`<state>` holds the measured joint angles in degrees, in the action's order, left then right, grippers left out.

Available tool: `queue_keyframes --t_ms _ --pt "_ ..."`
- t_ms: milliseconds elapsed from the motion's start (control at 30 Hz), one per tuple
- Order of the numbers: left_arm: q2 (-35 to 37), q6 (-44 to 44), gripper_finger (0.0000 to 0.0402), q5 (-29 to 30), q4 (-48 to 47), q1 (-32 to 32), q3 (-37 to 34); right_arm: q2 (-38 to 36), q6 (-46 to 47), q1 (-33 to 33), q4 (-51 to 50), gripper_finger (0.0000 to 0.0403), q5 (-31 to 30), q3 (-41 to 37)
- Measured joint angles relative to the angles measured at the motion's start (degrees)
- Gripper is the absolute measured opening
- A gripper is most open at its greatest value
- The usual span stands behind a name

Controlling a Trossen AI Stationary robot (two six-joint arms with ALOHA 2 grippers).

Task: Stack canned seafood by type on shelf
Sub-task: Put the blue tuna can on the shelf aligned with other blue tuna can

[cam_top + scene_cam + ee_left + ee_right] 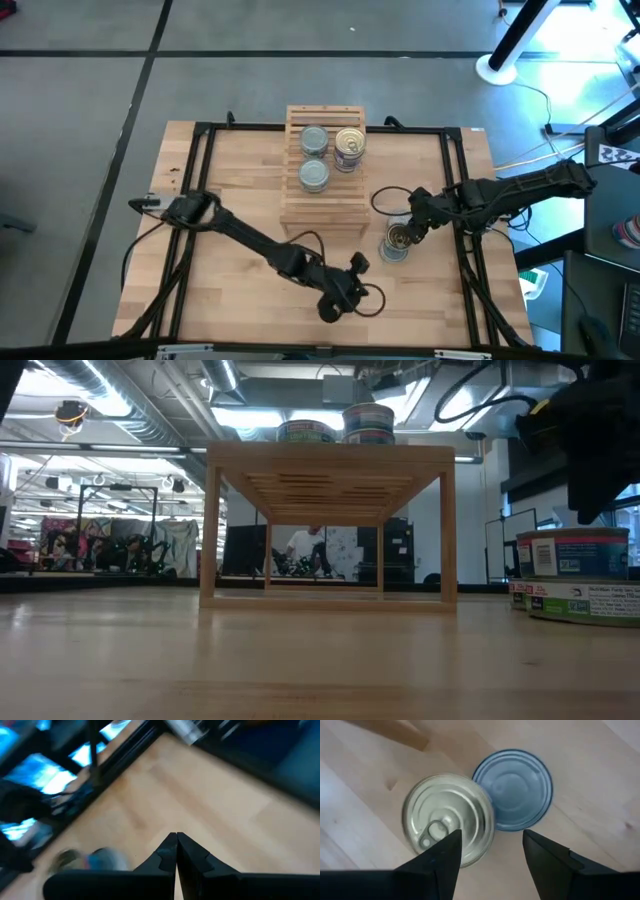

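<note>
The light-wood slatted shelf [322,165] stands at the table's far middle. On it are two silver-topped tins [314,140] [314,176] and a gold-topped stack [350,145], which stands taller in the low view [368,422]. To the shelf's right, a gold pull-tab tin [447,820], stacked on another, and a plain blue-topped tin [512,787] stand side by side. My right gripper [490,837] hangs open above them, pointing down and touching none. My left gripper [176,837] is shut and empty near the table's front edge [340,295].
In the low view three tins [572,553] [585,600] show at the right, one higher than the others. A black frame [200,130] runs around the tabletop. A cable loop on my right arm hangs in the air beside the shelf.
</note>
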<state>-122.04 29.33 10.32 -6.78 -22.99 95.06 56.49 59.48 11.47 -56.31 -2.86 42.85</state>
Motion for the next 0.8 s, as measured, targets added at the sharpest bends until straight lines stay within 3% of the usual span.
queue_keyframes --t_ms 167,467,800 --pt "-4.8 4.34 0.0005 9.43 7.74 -0.09 0.07 0.01 -4.2 -3.49 -0.05 0.0209 4.3 0.0" --pt "-8.11 3.61 0.0005 9.64 9.31 0.97 0.07 0.02 -13.53 -10.05 0.04 0.0209 10.36 0.0" --pt "-8.15 3.5 0.0005 9.42 10.45 0.95 0.05 0.57 -24.5 -13.01 1.3 0.0209 10.47 0.0"
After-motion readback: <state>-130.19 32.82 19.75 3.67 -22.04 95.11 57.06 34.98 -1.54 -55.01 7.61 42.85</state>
